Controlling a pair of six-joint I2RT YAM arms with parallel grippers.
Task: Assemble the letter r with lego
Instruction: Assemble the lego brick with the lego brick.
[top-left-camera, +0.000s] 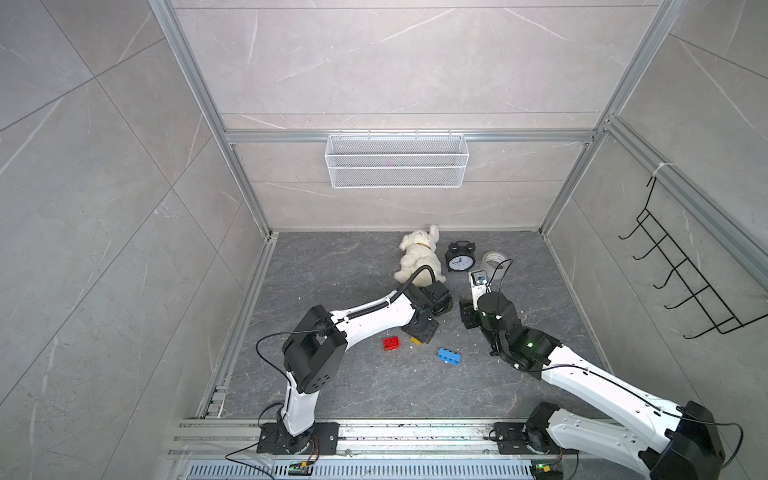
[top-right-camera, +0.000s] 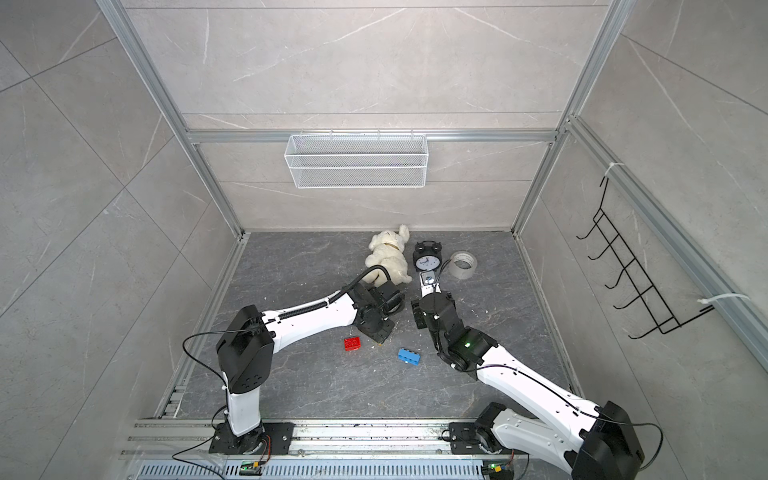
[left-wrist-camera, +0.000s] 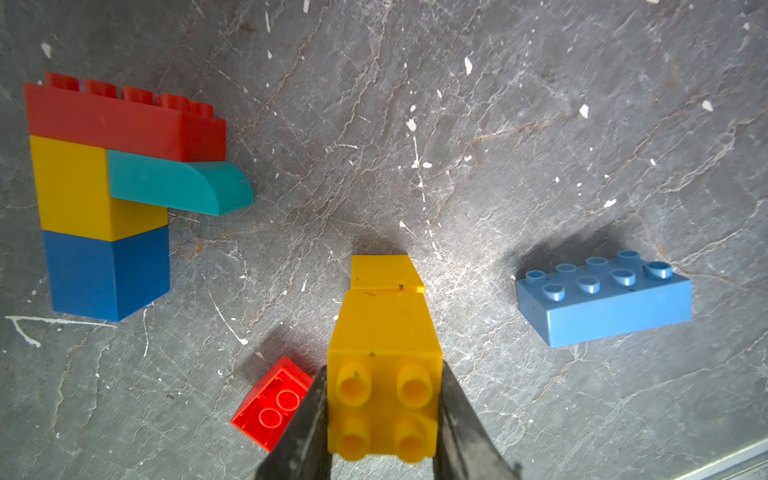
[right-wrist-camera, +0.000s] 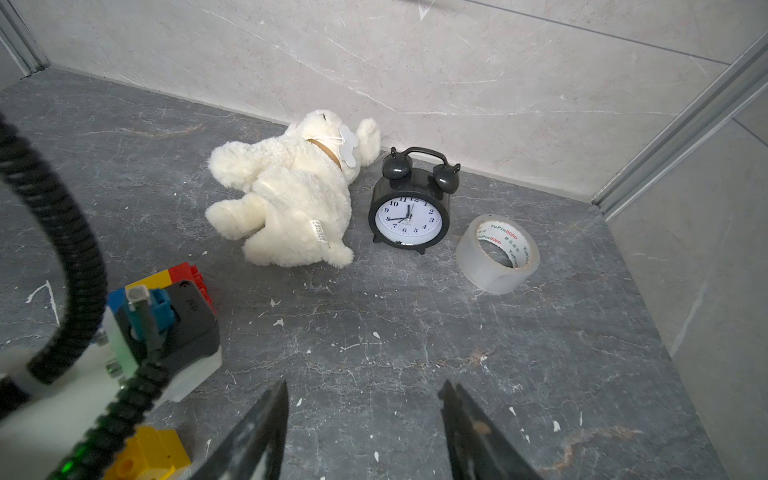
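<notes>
My left gripper (left-wrist-camera: 384, 370) is shut on a stack of two yellow lego bricks (left-wrist-camera: 384, 332), studs toward the camera, held just above the floor. A partly built lego piece (left-wrist-camera: 104, 187) lies apart from it: a long red brick, a yellow one, a teal curved one and a dark blue one. A small red brick (left-wrist-camera: 270, 405) lies upside down beside my left fingers, and a light blue brick (left-wrist-camera: 602, 303) lies on the other side. In both top views the red brick (top-left-camera: 391, 343) and blue brick (top-left-camera: 449, 356) flank my left gripper (top-left-camera: 419, 334). My right gripper (right-wrist-camera: 365, 386) is open and empty.
A white plush toy (right-wrist-camera: 291, 199), a black alarm clock (right-wrist-camera: 409, 208) and a roll of clear tape (right-wrist-camera: 496, 253) stand near the back wall. A wire basket (top-left-camera: 397, 160) hangs on that wall, and a black hook rack (top-left-camera: 685, 270) on the right wall.
</notes>
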